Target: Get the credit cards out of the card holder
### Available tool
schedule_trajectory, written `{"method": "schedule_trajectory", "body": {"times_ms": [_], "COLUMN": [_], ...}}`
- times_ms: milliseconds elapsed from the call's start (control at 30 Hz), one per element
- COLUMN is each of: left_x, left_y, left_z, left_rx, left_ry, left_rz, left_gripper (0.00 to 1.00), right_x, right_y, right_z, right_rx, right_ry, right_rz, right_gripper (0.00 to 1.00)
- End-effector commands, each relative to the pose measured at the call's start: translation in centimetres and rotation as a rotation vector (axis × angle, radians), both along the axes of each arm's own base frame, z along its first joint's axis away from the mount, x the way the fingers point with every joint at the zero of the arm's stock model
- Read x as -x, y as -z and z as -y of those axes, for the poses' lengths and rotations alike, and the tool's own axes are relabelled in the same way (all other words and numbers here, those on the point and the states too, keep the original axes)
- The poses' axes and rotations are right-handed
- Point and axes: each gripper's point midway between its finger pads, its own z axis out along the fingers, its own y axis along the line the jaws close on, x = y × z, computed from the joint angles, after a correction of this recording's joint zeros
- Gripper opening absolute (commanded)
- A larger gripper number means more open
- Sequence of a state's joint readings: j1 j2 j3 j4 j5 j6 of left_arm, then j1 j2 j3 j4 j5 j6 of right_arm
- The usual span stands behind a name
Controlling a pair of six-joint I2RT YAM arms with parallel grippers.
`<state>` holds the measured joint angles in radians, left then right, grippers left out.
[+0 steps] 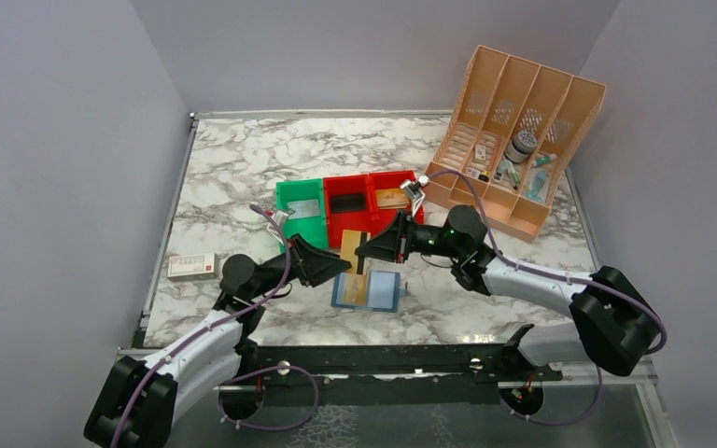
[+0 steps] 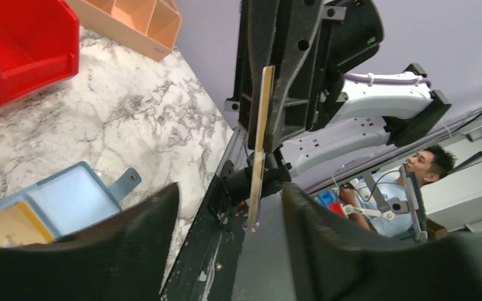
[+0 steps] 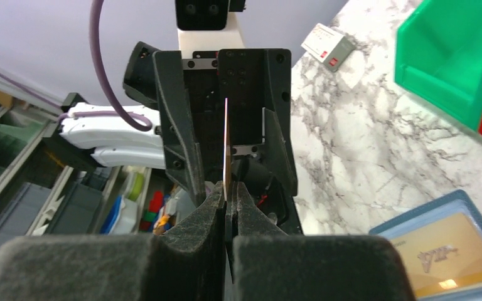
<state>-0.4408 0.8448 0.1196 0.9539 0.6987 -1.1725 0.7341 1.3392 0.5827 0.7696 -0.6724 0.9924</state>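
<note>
The blue card holder [image 1: 385, 291] lies open on the marble table, with a tan-gold credit card [image 1: 355, 292] on its left panel. It also shows in the left wrist view [image 2: 69, 199] and the right wrist view [image 3: 471, 207]. My right gripper [image 1: 373, 250] is shut on another tan-gold card [image 1: 352, 249] and holds it on edge above the holder. That card is seen edge-on between the shut fingers [image 3: 226, 144]. My left gripper [image 1: 332, 264] is open. Its fingers stand wide apart on either side of the card's free end [image 2: 258, 157] without touching it.
A green bin [image 1: 301, 201] holds a pale grey card [image 1: 305, 207]. Two red bins [image 1: 350, 203] stand to its right; the right one holds a tan card [image 1: 392, 198]. An orange organiser [image 1: 518, 140] is at the back right. A white-and-red box [image 1: 192, 266] lies left.
</note>
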Motion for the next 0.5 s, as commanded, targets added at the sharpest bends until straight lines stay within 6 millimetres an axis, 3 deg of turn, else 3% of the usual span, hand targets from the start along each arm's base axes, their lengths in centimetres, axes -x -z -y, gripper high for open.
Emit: {"method": "schedule_trajectory", "body": {"times_ms": [0,100,133,467], "left_x": [-0.8,-1.4,-1.6,-3.1], "left_y": [0.4,1.3,1.6,4.2], "left_z": [0.1,-0.1,-0.2,-1.6], "left_rx": [-0.055,-0.099,-0.116,-0.290], "left_ry": [-0.027,-0.059,-0.072,-0.188], "left_rz": [0.008,-0.008,-0.013,-0.065], "left_gripper": [0.71,0.96,0.99,0.99], "right_x": [-1.2,-1.8,-2.1,-4.7], "right_y": [0.2,0.4,0.5,1.7], "right_z": [0.3,0.8,1.0,4.1], "right_rx": [0.056,0.094,0.109,0.263], "right_ry": [0.082,0.131,0.152,0.372], "right_rz": [0.033,0.049,0.056,0.138], "right_gripper": [0.01,0.01,0.01,0.01]}}
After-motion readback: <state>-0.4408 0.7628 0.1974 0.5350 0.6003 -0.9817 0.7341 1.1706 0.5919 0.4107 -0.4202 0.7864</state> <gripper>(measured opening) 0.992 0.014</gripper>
